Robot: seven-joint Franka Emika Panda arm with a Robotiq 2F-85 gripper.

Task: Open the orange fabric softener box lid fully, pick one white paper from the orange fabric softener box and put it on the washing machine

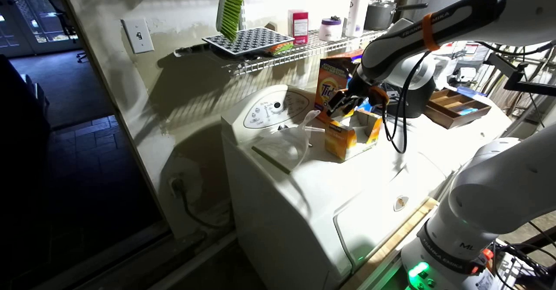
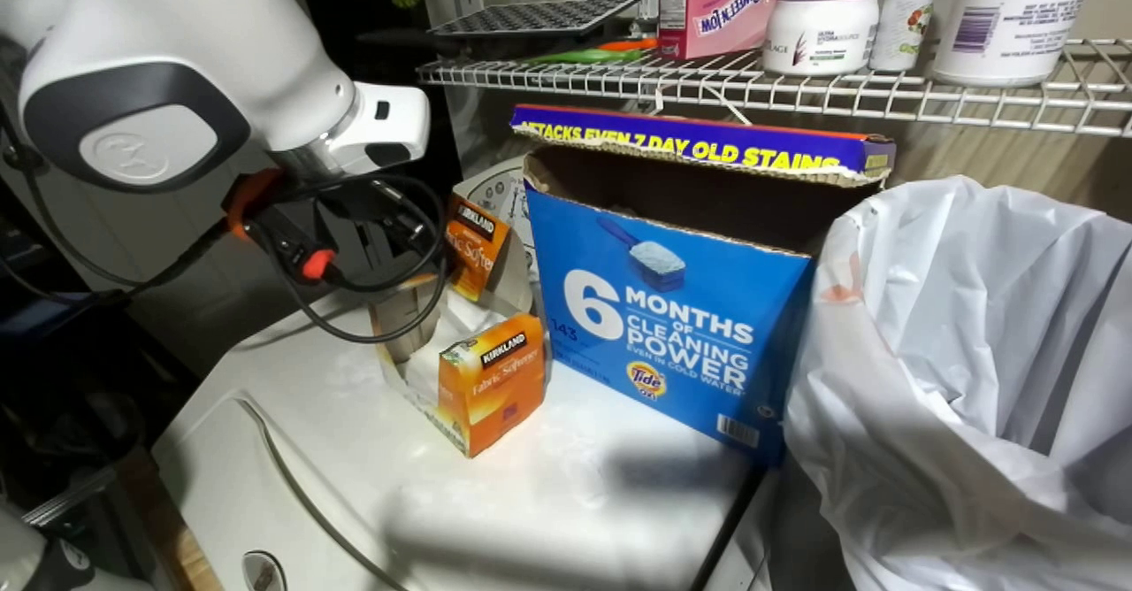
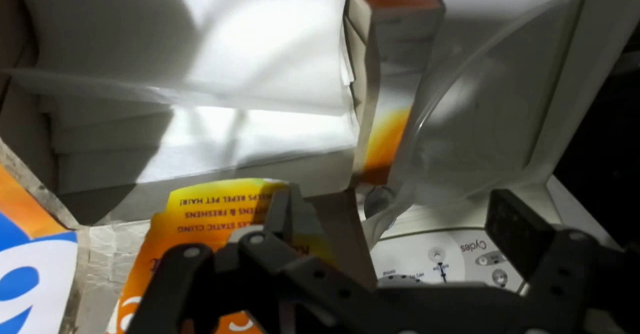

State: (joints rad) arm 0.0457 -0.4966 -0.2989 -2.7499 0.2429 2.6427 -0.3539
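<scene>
The orange fabric softener box (image 1: 339, 141) stands on top of the white washing machine (image 1: 312, 190). It also shows in an exterior view (image 2: 497, 387). Its lid (image 2: 476, 250) is raised at the back, towards the control panel. White papers (image 3: 260, 49) lie stacked inside the box in the wrist view. My gripper (image 3: 395, 211) is open, its fingers wide apart with the control panel showing between them. The left finger overlaps the raised lid (image 3: 210, 209) in that view; I cannot tell whether they touch. In an exterior view the gripper (image 1: 338, 105) is just above the box's back edge.
A tall orange-and-blue carton (image 2: 654, 308) stands right beside the box. A see-through plastic scoop (image 1: 282, 149) lies on the machine. A bag-lined bin (image 2: 929, 352), a wooden tray (image 1: 456, 107) and a wire shelf (image 2: 707, 87) are close by.
</scene>
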